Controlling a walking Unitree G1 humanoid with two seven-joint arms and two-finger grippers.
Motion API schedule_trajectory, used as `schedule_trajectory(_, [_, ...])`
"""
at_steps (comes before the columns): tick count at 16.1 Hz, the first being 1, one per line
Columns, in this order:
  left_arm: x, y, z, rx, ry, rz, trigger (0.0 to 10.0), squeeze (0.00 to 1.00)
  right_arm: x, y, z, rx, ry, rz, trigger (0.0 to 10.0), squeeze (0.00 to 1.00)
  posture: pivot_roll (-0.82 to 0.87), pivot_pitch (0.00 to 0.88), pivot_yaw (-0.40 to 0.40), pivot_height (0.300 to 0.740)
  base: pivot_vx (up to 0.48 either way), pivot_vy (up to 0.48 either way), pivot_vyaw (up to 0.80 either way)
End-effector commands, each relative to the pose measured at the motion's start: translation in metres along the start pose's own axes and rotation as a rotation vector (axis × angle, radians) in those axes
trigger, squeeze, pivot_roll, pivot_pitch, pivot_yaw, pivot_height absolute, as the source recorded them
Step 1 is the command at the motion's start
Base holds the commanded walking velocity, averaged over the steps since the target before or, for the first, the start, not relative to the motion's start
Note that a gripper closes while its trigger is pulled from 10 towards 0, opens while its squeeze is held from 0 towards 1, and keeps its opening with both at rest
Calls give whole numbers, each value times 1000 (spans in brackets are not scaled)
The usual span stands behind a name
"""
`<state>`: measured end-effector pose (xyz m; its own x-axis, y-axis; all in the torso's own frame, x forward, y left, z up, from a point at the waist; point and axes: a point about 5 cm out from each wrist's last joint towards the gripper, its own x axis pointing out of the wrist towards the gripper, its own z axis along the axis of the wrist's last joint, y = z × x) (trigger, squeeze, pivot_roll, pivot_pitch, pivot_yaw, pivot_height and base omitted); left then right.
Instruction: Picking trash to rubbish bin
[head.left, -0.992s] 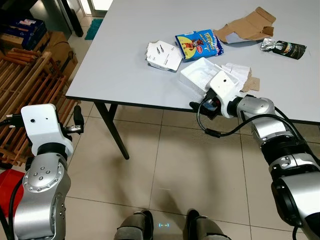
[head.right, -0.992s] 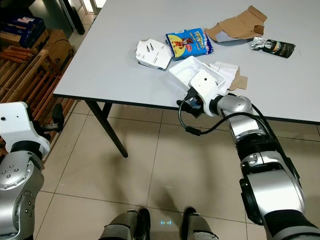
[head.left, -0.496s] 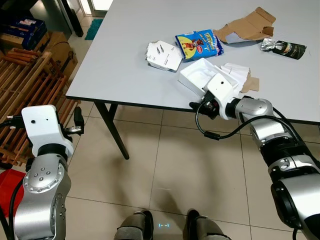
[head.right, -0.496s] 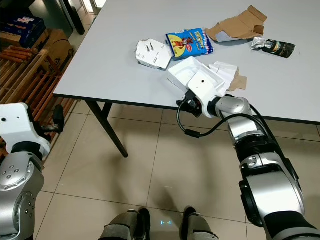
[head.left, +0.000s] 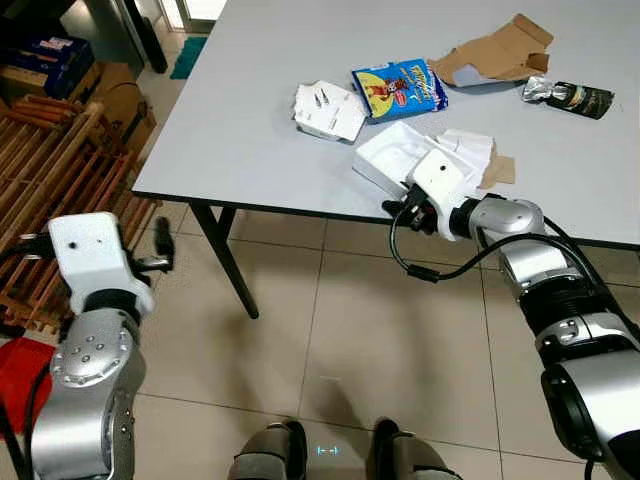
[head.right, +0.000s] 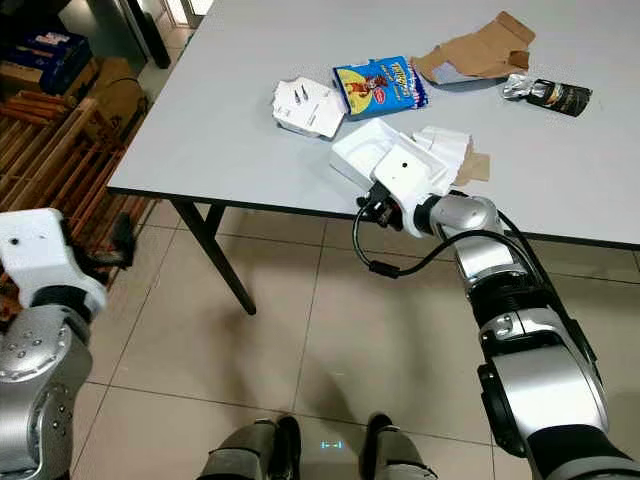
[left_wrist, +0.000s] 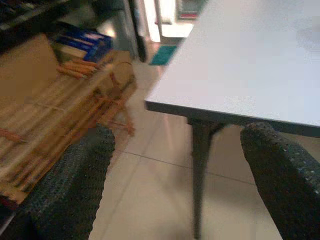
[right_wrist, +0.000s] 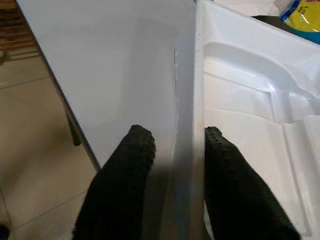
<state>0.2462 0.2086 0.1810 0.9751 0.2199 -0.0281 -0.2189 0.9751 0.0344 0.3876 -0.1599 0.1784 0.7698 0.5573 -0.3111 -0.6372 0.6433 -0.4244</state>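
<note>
A white plastic tray (head.left: 392, 160) lies at the near edge of the grey table (head.left: 250, 110). My right gripper (head.left: 407, 207) reaches up from below the table edge, and its two black fingers (right_wrist: 137, 155) stand apart, on either side of the tray's rim (right_wrist: 192, 125). More trash lies farther back: a torn white card pack (head.left: 328, 110), a blue snack bag (head.left: 398, 88), brown cardboard (head.left: 495, 60), a dark sachet (head.left: 570, 97) and white paper (head.left: 472, 148). My left gripper (left_wrist: 180, 132) hangs low beside the table's left corner, open and holding nothing.
A wooden rack (head.left: 55, 165) and cardboard boxes (head.left: 120, 95) stand to the left of the table. The table leg (head.left: 225, 260) slants down to the tiled floor (head.left: 340, 330). A red object (head.left: 15, 375) sits at the lower left.
The white tray has slid and turned slightly to the left with my right gripper on its rim. My left arm has drifted a little lower and to the right.
</note>
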Motion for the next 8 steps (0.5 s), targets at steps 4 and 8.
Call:
schedule_trajectory(4, [-8, -23, -5, -45, 40, -179, 10000, 0, 0, 4, -12, 28, 40, -9, 0, 0, 96, 264, 62, 740, 0, 0, 0])
schedule_trajectory(8, [-13, -39, -9, -106, 93, -354, 10000, 0, 0, 2, -11, 29, 31, -28, 0, 0, 96, 261, 64, 740, 0, 0, 0])
